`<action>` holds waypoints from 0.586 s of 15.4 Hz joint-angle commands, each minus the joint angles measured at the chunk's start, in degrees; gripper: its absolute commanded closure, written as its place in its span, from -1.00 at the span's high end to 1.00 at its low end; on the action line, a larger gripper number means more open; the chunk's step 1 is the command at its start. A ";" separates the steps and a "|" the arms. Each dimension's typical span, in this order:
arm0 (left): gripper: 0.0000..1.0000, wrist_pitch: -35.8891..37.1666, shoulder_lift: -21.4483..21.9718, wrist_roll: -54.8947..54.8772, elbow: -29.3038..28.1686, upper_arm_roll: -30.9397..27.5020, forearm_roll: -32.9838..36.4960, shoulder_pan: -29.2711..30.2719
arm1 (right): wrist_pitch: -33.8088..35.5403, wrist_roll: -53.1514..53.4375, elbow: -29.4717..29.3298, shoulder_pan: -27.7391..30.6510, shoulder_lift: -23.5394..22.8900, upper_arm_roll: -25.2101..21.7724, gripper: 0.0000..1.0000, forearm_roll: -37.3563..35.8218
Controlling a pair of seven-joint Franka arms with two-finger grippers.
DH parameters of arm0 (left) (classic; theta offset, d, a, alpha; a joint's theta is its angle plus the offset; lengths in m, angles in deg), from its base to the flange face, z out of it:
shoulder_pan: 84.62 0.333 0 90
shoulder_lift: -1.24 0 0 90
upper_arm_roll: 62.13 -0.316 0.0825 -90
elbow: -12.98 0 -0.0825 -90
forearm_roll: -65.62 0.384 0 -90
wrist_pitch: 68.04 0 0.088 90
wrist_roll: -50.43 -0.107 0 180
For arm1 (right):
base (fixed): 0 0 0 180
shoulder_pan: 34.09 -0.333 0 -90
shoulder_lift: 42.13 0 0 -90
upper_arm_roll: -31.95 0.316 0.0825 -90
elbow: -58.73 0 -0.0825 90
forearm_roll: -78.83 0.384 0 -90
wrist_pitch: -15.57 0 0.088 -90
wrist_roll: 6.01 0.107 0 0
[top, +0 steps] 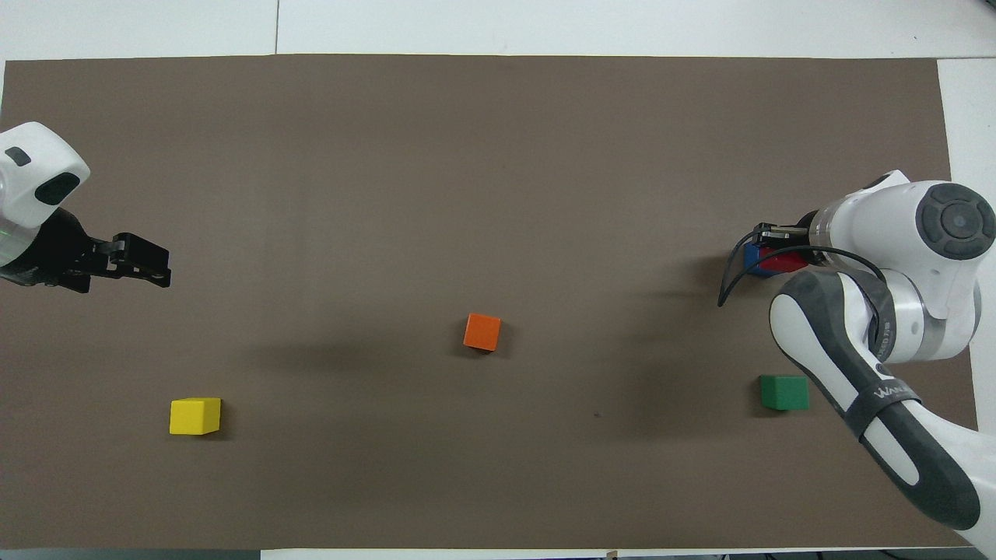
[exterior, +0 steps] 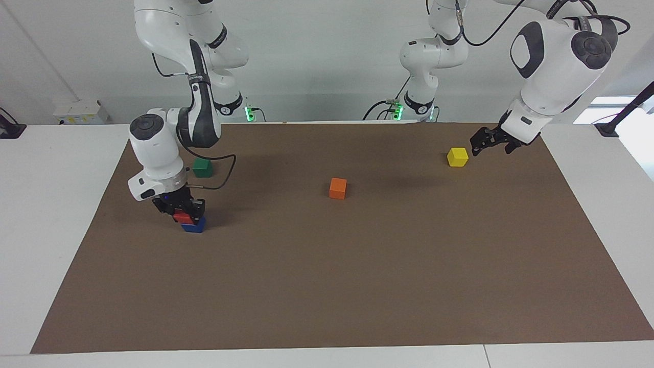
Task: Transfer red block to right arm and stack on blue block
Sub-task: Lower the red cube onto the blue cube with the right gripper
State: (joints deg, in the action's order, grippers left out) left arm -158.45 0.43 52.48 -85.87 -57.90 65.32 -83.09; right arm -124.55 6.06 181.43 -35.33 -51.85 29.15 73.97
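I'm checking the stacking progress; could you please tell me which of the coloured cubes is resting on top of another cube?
The red block: it sits on the blue block, gripped by the right gripper. The green, orange and yellow cubes lie singly on the mat.

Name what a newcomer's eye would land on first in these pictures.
First, the right gripper at the right arm's end of the table, shut on the red block seated on the blue block. Then the orange cube alone mid-mat, and the left gripper hanging open over the mat beside the yellow cube.
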 commanded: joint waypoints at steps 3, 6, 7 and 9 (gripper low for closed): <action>1.00 1.20 1.68 -0.11 0.58 -1.07 -0.40 -0.39 | -1.21 2.00 1.13 0.72 0.14 0.34 -1.00 -1.73; 1.00 1.29 1.95 -0.20 0.50 -1.15 -0.40 -0.12 | -1.04 2.08 1.13 0.63 0.14 0.34 -1.00 -1.73; 1.00 1.29 1.95 -0.20 0.58 -1.15 -0.40 -0.21 | -0.95 2.09 1.13 0.63 0.14 0.34 -1.00 -1.73; 1.00 1.29 1.95 -0.11 0.58 -1.15 -0.40 -0.30 | -0.60 2.26 0.96 0.54 0.14 0.34 -0.50 -1.73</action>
State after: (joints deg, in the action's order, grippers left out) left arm -158.29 2.07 52.49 -85.64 -58.58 65.32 -83.04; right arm -124.55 6.06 181.46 -35.23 -51.85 29.10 73.97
